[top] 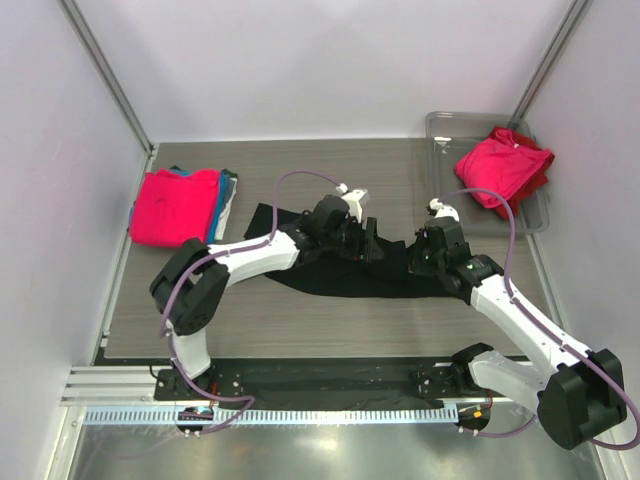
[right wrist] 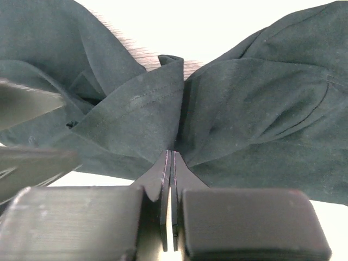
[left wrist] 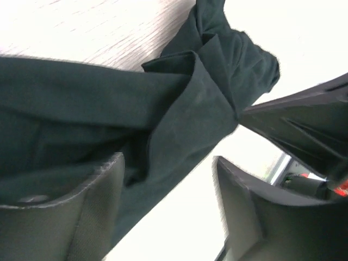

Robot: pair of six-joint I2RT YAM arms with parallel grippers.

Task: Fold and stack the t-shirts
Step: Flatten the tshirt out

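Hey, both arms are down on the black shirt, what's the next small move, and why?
Probably close the left gripper: its jaws stand open with a fold of the black t-shirt between them, while the right gripper is shut on the cloth.

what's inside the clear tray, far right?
A crumpled pink shirt, red cloth peeking out beneath it. Anything further underneath is covered.

Black t-shirt [top: 340, 283], pink shirts [top: 175, 205], grey woodgrain table [top: 300, 325]
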